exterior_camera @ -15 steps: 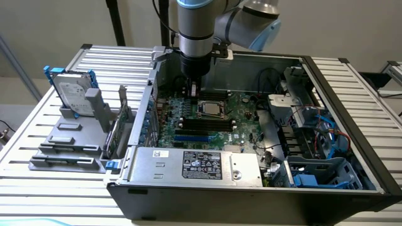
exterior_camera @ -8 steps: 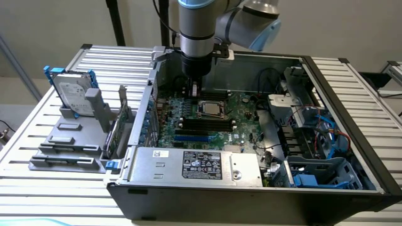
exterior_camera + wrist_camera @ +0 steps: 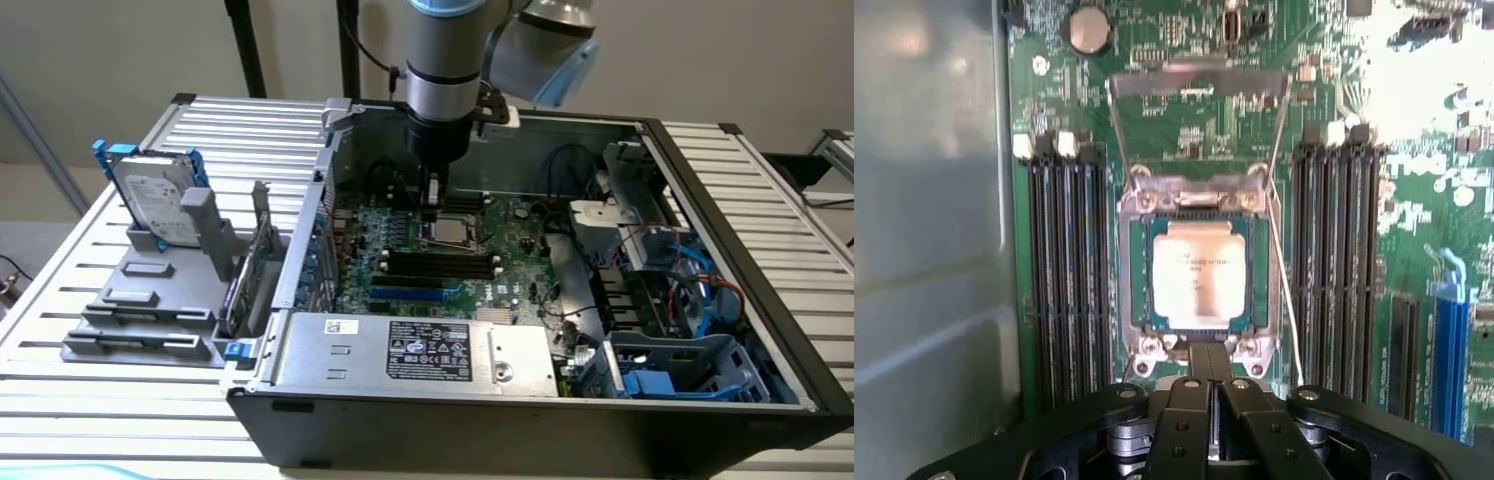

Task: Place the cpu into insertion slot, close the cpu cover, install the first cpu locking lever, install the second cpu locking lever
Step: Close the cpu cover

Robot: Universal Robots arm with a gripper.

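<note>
The cpu [image 3: 1199,275], a pale square chip, lies flat in the insertion slot [image 3: 1137,300] on the green motherboard. The cpu cover [image 3: 1199,82], a silvery frame with a window, stands swung up from its hinge at the socket's far edge. A thin wire locking lever [image 3: 1286,290] runs along one side of the socket. My gripper [image 3: 1211,352] is shut with nothing between its fingers, its tips at the socket's near edge. In the exterior view the gripper [image 3: 431,208] hangs just above the socket [image 3: 449,231] inside the open case.
Black memory slots [image 3: 1064,270] [image 3: 1344,270] flank the socket. A grey power supply box [image 3: 414,350] sits at the case front, cables and a blue drive cage [image 3: 681,370] at the exterior view's right. A hard drive [image 3: 154,195] stands on a grey rack outside the case.
</note>
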